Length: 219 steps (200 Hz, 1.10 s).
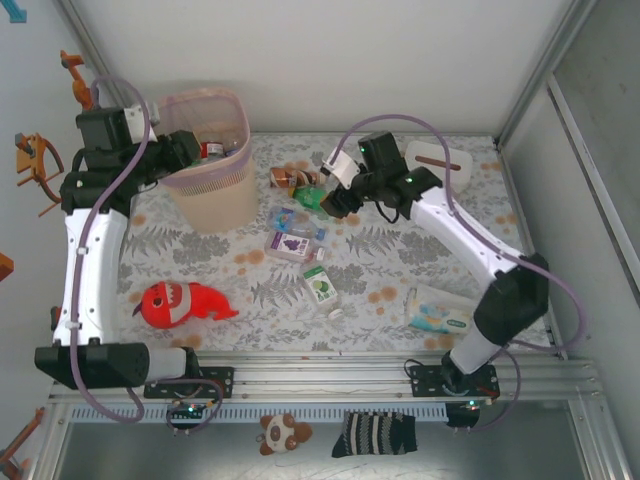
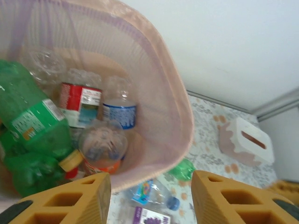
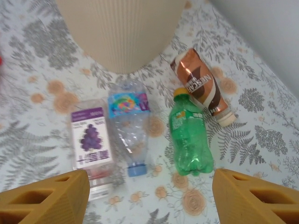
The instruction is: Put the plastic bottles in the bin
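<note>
Pink-beige bin (image 1: 215,195) stands at the far-left corner of the table (image 1: 400,260). It already holds several plastic bottles: green soda bottle (image 2: 32,126), red-labelled clear bottle (image 2: 79,102), blue-labelled clear bottle (image 2: 119,112), orange-capped bottle (image 2: 100,149).

Left arm goes up from its base along the left edge, elbow bent, wrist over the bin rim. Left gripper (image 2: 149,184) hangs above the bin mouth, fingers spread, released, nothing between them. The bottles in the bin lie below and ahead of it, none touching the fingers.

Right arm reaches from the near-right edge diagonally to the table middle, wrist pitched down. Right gripper (image 3: 149,177) hovers over loose bottles just right of the bin, fingers wide apart, empty.

Under it on the table:
- green yellow-capped bottle (image 3: 189,140), with brown coffee bottle (image 3: 201,86) just beside its cap
- clear blue-capped bottle (image 3: 128,126) and grape-label bottle (image 3: 91,140), side by side

Green-label white bottle (image 1: 322,288) lies closer to the near edge. Red plush fish (image 1: 180,302) is near-left, wipes pack (image 1: 438,312) near-right, tissue box (image 1: 440,160) far-right.
</note>
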Each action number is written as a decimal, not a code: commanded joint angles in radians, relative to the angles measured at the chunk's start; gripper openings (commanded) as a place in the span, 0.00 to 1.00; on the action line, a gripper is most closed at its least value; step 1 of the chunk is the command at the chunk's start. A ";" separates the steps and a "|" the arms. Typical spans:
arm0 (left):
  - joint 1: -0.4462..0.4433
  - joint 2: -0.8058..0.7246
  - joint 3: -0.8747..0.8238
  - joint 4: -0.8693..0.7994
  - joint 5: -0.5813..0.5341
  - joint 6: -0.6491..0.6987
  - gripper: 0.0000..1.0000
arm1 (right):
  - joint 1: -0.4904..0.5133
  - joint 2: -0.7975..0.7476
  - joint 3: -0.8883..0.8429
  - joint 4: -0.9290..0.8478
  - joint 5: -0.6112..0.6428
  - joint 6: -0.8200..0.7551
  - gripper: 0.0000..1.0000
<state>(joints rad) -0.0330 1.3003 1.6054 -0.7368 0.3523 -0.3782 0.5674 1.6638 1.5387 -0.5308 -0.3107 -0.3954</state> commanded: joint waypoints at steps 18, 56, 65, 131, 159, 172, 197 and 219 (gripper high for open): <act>-0.002 -0.098 -0.133 0.049 0.124 -0.063 0.49 | -0.051 0.174 0.112 0.008 -0.028 -0.142 0.72; -0.005 -0.171 -0.228 0.049 0.151 -0.097 0.49 | -0.095 0.341 0.192 0.055 -0.047 -0.155 0.75; -0.006 -0.181 -0.238 0.040 0.144 -0.101 0.49 | -0.102 0.375 0.206 0.071 -0.048 -0.153 0.76; -0.019 -0.210 -0.299 0.041 0.145 -0.147 0.50 | -0.127 0.599 0.319 0.118 -0.106 -0.112 0.81; -0.028 -0.209 -0.315 0.040 0.137 -0.156 0.50 | -0.129 0.663 0.352 0.109 -0.145 -0.077 0.81; -0.033 -0.205 -0.317 0.040 0.136 -0.157 0.50 | -0.129 0.685 0.362 0.103 -0.160 -0.062 0.80; -0.043 -0.197 -0.316 0.040 0.127 -0.159 0.50 | -0.127 0.716 0.387 0.074 -0.153 -0.054 0.76; -0.053 -0.186 -0.317 0.040 0.126 -0.156 0.50 | -0.127 0.715 0.381 0.071 -0.157 -0.060 0.72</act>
<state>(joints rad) -0.0734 1.1053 1.2976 -0.7029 0.4717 -0.5240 0.4446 2.3745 1.8885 -0.4412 -0.4385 -0.4675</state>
